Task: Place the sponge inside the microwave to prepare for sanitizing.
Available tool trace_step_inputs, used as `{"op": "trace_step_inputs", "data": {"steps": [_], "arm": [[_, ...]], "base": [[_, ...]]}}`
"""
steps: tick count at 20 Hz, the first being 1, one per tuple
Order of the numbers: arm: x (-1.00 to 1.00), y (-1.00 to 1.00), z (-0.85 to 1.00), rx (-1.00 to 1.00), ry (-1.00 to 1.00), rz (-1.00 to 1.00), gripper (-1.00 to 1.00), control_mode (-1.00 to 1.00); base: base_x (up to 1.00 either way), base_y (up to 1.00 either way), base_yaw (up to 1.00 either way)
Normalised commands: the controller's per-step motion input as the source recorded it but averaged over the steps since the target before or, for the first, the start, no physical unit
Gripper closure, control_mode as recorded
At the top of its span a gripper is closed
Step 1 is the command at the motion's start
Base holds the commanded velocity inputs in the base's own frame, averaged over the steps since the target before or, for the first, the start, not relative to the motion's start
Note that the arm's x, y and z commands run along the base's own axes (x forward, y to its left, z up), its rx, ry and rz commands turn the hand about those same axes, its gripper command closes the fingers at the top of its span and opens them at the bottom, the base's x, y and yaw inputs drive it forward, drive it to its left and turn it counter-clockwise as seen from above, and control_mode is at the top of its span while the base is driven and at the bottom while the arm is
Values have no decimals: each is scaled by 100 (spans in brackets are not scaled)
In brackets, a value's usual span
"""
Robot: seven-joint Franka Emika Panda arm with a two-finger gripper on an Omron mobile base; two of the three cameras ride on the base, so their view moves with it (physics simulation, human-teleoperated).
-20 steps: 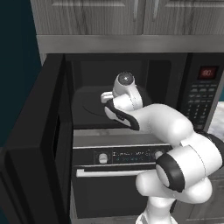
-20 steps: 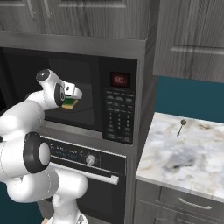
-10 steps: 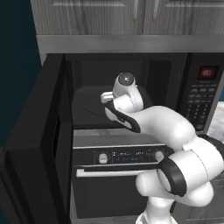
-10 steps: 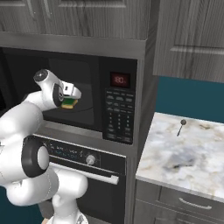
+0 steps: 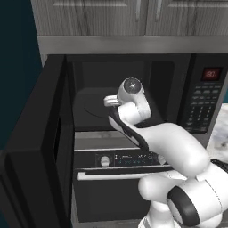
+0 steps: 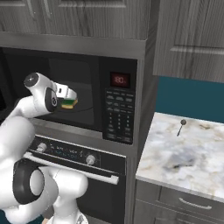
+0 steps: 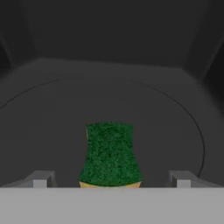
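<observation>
Pincer (image 7: 111,181) wide, sponge (image 7: 110,154) loose between its tips over the turntable (image 7: 175,127); a careless retreat could drag it out of the microwave (image 6: 118,109)

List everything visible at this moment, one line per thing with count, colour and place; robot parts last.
microwave: one, black in a steel frame, door swung open, built in under the cabinets
turntable: one, dark, round, on the microwave floor
sponge: one, green top over yellow, on the turntable between the fingertips
oven: one, black with knobs and a silver bar handle, below the microwave
counter: one, marbled, right of the oven
cabinets: grey wood, above
gripper: one, open, inside the microwave
</observation>
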Motion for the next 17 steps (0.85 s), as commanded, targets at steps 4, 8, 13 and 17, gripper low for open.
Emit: {"op": "trace_step_inputs", "data": {"steps": [4,8,13,17], "arm": [[-71,0,33,0,-1,0,-100,-100],[-96,0,40,0,0,0,-100,-100],[-100,-7,43,0,0,0,-100,-100],[-100,-31,22,4,0,0,-100,-100]], "base": [[0,0,0],[0,0,0],[0,0,0],[0,0,0]]}}
